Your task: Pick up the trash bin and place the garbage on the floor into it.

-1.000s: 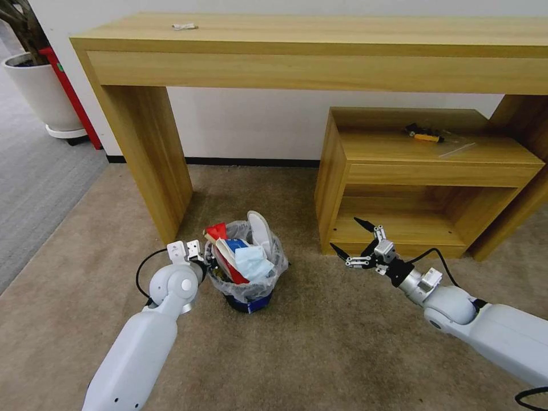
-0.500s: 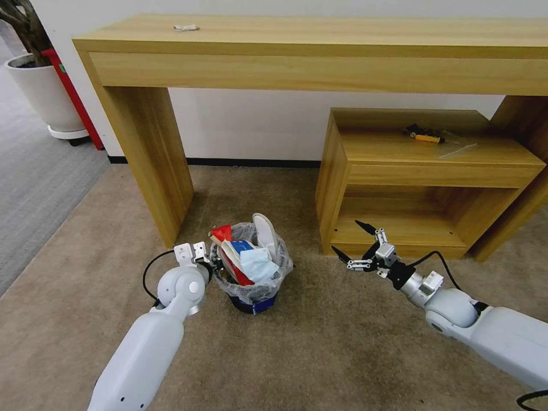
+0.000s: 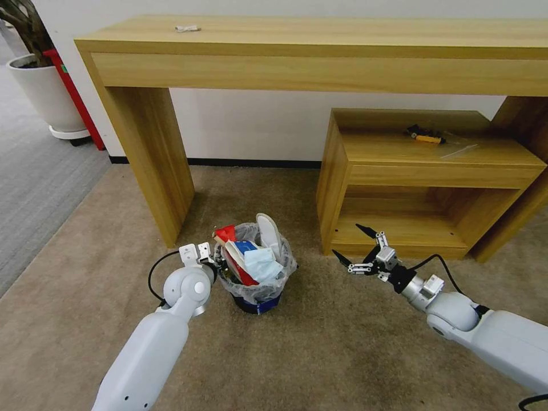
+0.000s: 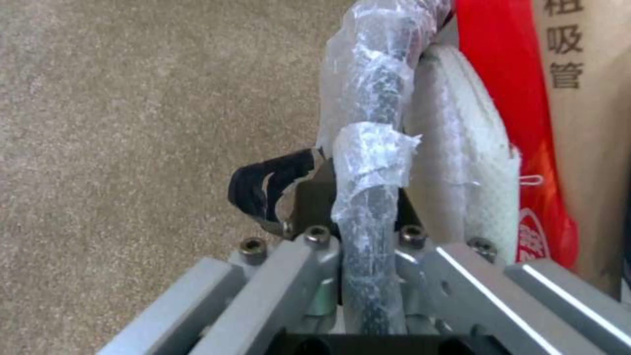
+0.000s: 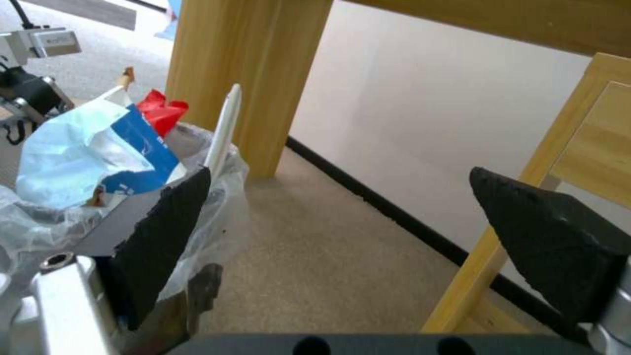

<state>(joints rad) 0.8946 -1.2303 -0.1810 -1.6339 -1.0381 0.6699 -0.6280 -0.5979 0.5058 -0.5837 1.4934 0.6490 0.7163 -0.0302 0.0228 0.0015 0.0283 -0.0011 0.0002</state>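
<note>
The bin (image 3: pixel 257 282) stands on the floor (image 3: pixel 319 354) between the table leg (image 3: pixel 154 160) and the low shelf (image 3: pixel 422 188), its dark blue wall mostly hidden by the bag liner (image 4: pixel 368 162). The left gripper (image 4: pixel 358 231) is clamped on its rim. Garbage (image 3: pixel 254 260) fills it: a slipper (image 3: pixel 268 231), mask (image 5: pixel 66 153) and red wrapper (image 4: pixel 506 88); lower items are buried. The right gripper (image 3: pixel 357 248) hangs spread wide and empty beside the shelf.

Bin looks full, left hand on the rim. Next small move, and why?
Probably open the left hand and back off. It is shut on the bin rim, the bin seems to rest on the carpet, litter is inside, and the open right hand is empty.
</note>
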